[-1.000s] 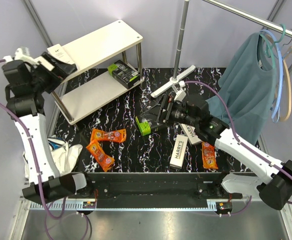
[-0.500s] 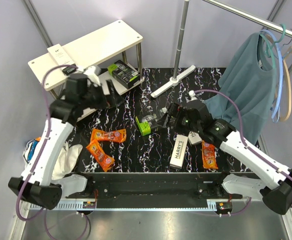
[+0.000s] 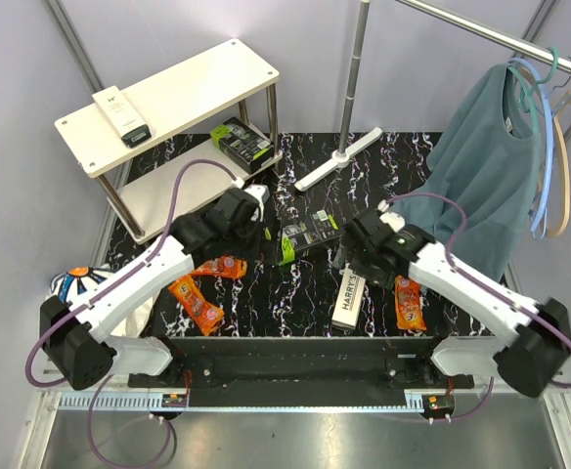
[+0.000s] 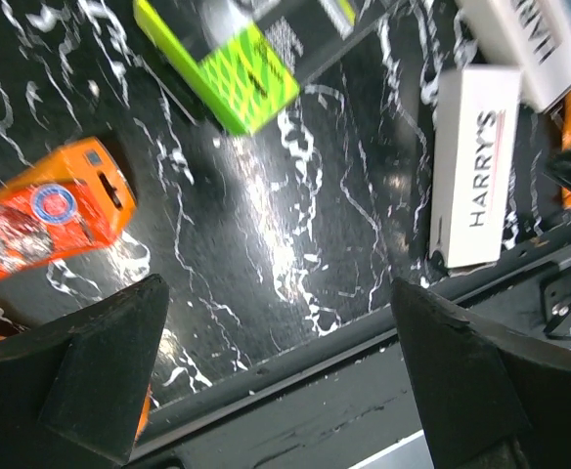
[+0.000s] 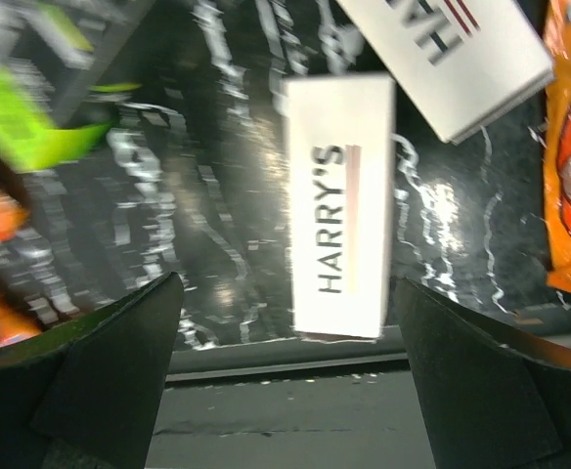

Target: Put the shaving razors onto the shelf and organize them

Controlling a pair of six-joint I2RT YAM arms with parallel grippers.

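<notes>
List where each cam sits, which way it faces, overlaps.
Top external: above and behind the bases, looking down on table, shelf; left arm, right arm show.
Left wrist: on left hand, facing down at near table edge; own fingers show.
Right wrist: on right hand, facing down too; own fingers show.
Shared: all three see the near HARRY'S box.

Your left arm (image 3: pixel 134 286) and right arm (image 3: pixel 466 285) both wear glossy white shells over their long links, with chunky black housings at the joints and bases. A purple cable (image 3: pixel 199 164) loops along each one, and the fingers (image 4: pixel 95 366) are matte black, wedge-shaped blocks.
</notes>
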